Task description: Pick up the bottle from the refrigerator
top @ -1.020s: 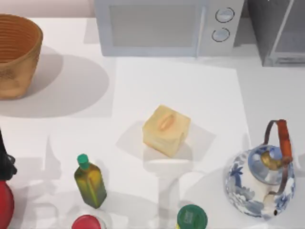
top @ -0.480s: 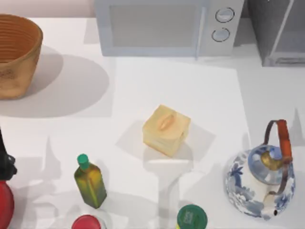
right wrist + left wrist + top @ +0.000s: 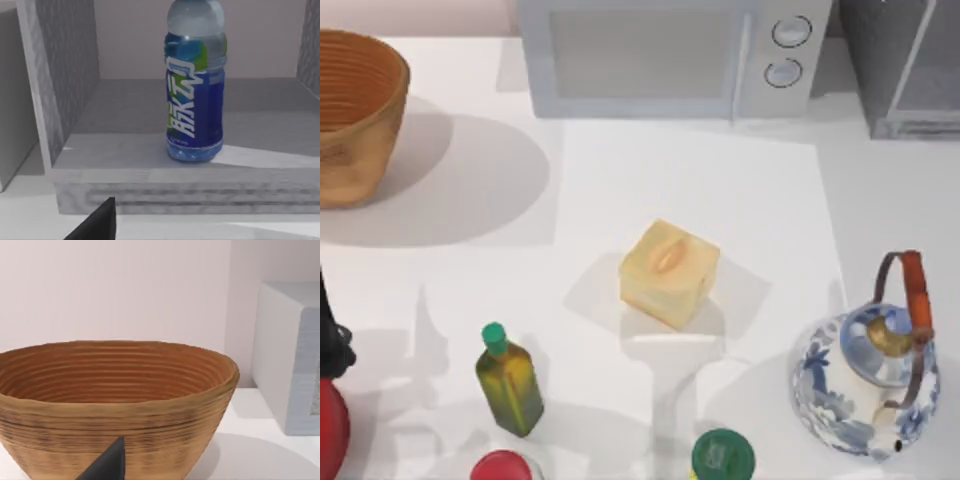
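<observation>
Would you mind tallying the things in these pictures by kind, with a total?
Bottles: 2, the bottle inside the refrigerator and an olive-green bottle.
Appliances: 2, the refrigerator and a white microwave.
Baskets: 1, a woven basket.
Teapots: 1, a blue-and-white teapot.
Blocks: 1, a yellow block.
Round lids: 2, a red lid and a green lid.
Total: 9.

A rendered kitchen counter: a white microwave with two round knobs (image 3: 660, 55) and a grey boxy refrigerator (image 3: 905, 65) at the far edge, a blue-and-white porcelain teapot (image 3: 868, 380) near right, a woven brown basket (image 3: 355, 115) far left.
</observation>
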`<state>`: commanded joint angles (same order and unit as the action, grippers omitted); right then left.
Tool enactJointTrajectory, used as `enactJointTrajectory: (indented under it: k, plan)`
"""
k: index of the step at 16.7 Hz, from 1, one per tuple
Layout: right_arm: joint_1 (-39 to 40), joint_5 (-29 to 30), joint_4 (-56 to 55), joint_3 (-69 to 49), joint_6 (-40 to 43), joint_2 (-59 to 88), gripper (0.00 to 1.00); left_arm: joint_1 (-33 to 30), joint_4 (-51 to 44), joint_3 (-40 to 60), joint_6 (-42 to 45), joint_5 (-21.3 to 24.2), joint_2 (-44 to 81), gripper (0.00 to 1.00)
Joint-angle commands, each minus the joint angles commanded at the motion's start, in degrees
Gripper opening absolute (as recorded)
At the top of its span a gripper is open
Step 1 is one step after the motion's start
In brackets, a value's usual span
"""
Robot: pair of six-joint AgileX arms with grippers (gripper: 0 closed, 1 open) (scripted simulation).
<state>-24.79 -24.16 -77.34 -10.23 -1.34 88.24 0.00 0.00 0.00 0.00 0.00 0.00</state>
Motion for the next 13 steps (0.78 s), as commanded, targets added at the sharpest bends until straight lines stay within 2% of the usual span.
enactJointTrajectory:
  k: [6,13]
  plan:
    - [-5.1,-4.6,-13.7,-0.3,0.3,13.1,1.00,0.0,0.0,0.0,0.0,0.0,0.0,1.00]
    - [-5.5,-5.2,-15.2,-0.1,0.3,14.4,1.00,0.0,0.0,0.0,0.0,0.0,0.0,1.00]
